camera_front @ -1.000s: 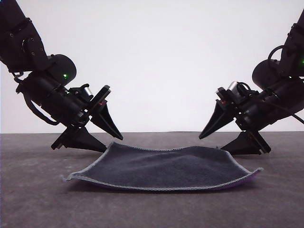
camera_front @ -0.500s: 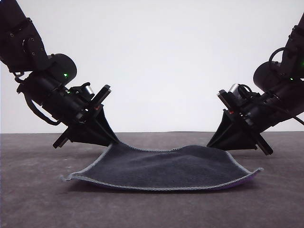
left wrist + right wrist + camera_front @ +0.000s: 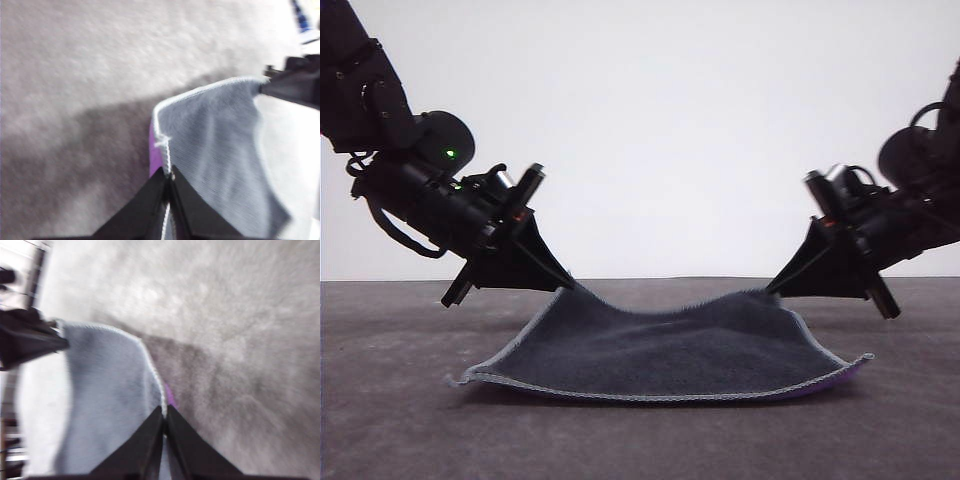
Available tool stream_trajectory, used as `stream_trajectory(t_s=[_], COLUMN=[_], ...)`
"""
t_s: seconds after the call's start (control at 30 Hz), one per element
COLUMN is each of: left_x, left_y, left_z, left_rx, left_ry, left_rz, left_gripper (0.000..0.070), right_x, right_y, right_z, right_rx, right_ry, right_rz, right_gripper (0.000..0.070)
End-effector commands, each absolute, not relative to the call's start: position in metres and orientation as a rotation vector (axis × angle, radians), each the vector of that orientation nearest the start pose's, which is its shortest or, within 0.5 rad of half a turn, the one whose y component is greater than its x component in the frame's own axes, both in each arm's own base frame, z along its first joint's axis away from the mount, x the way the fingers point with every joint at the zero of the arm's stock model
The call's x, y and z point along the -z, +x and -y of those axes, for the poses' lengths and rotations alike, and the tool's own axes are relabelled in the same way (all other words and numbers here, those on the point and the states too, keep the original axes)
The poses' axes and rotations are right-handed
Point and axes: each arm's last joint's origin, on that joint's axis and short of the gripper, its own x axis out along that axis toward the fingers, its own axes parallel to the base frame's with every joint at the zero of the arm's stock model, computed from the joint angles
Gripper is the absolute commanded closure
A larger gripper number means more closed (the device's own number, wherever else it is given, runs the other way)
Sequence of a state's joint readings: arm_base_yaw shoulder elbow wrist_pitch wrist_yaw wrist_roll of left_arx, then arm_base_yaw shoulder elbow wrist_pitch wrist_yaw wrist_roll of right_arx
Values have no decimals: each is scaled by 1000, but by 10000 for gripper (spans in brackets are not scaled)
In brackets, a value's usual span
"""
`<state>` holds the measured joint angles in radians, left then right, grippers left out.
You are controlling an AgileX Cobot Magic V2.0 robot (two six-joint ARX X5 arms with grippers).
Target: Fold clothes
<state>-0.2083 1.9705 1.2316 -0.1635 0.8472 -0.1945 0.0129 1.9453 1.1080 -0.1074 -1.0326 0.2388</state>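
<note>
The dark fuzzy cloth [image 3: 670,350] has a light grey stitched edge and purple underside. The left end effector [image 3: 570,285] and right end effector [image 3: 772,290] each clamp a raised far corner; its near edge lies on the bench [image 3: 400,420].

No text, label, brand, number or sign can be read in any of the views; the wrist views are too blurred to make out any marking.
</note>
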Motion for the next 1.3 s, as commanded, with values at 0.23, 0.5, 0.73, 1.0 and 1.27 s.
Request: stream_trajectory(t_s=[0.23,0.5,0.73,1.0,1.27], left_x=[-167,-172,-171,-169,-169], left_y=[382,359,343,328,324], left_z=[101,102,99,96,95], left_rx=[1051,1119,1156,1191,1201], left_ry=[-510,-416,-380,-369,-370], left_rz=[-997,-1085,-1176,-1272,-1298], left_gripper=[700,700,700,700,442], right_x=[-167,-168,-166,-166,-167], right_y=[357,329,313,304,301], right_z=[-22,-24,-26,-28,-28], right_rx=[-995,-1038,-1081,-1110,-1125], right_ry=[690,653,640,636,633], right_rz=[-977,-1110,-1190,-1237,-1239], right_gripper=[700,700,700,700,634])
